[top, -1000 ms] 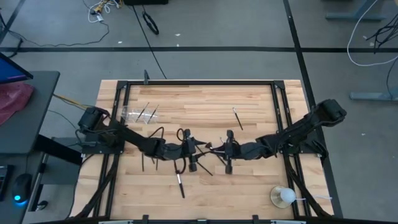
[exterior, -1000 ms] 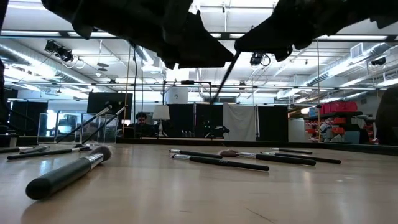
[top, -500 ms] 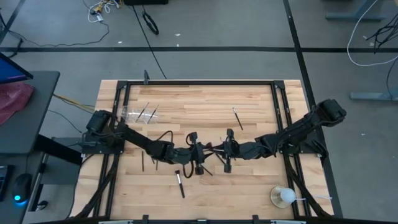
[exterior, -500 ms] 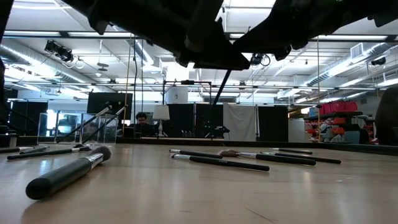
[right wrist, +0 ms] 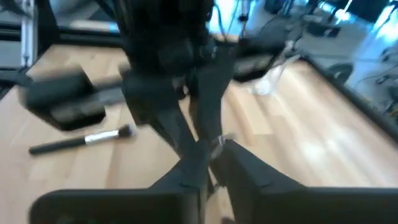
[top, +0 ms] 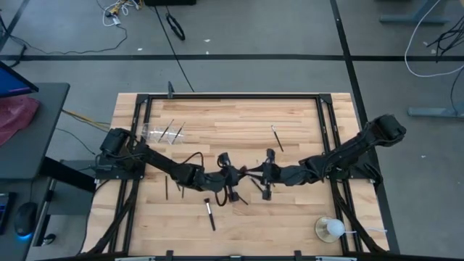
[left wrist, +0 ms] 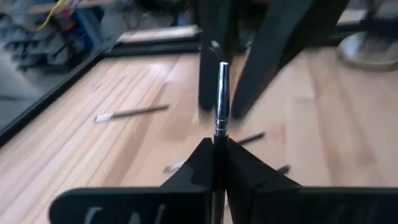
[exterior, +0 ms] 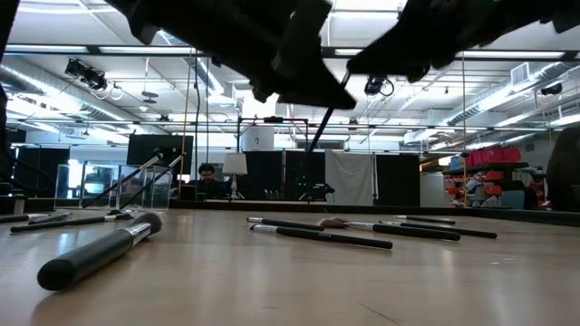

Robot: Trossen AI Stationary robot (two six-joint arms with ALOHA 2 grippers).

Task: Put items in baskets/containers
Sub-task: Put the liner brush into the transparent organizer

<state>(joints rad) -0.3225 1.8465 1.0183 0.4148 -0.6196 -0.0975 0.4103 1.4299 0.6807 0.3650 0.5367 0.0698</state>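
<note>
- At far left of the light wooden plank worktop (top: 239, 119): small clear plastic brush holder (top: 154, 132) with two thin dark brushes (top: 172, 130) leaning in it.
- Just right of that, toward the front edge: a dark-handled brush with silver ferrule (top: 209, 214) lying flat, clear of both arms.
- Mid-worktop: left end effector (top: 235, 177) clamped shut on a slim dark brush with silver ferrule (left wrist: 221, 99), held above the wood.
- Facing it, nearly touching: right end effector (top: 255, 175), fingers (right wrist: 249, 168) slightly parted around the same brush; grip itself cannot be told.
- Beneath the two: several loose dark brushes (exterior: 322, 237), partly hidden by arms.
- Farther right, toward the back: lone thin brush (top: 276, 138).
- Right front corner: white round ball on a dish (top: 330, 229).
</note>
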